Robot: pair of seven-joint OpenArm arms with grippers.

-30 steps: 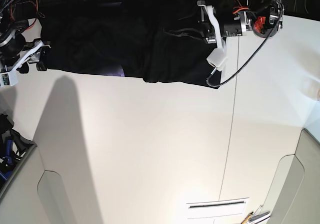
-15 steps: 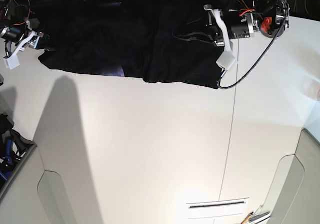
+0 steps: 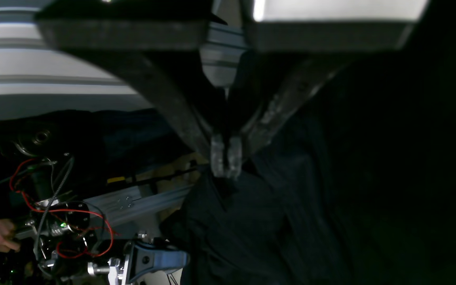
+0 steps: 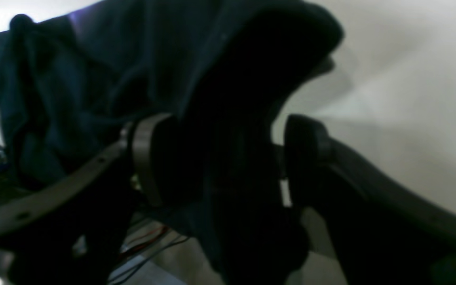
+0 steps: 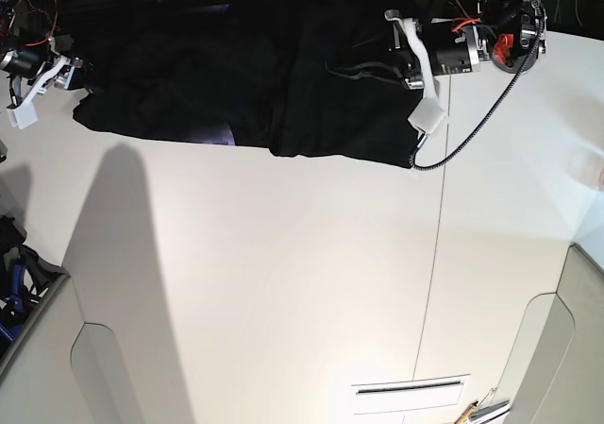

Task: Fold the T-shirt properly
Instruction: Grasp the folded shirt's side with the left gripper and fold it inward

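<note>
Looks partway folded at best: the T-shirt (image 5: 208, 84) lies bunched across the desk's (image 5: 274, 273) far edge. Left pincer (image 3: 226, 174) closed, can't tell if it's gripping cloth; right pincer (image 4: 222, 158) wide open, cloth between its fingers, ungripped. Folding's left.

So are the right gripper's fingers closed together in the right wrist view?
No, the right gripper has its fingers wide apart, with black T-shirt cloth showing in the gap between them.

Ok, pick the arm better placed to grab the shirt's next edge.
Right, probably: the right gripper has its jaws open around a fold of the T-shirt, while the left gripper's are shut.
</note>
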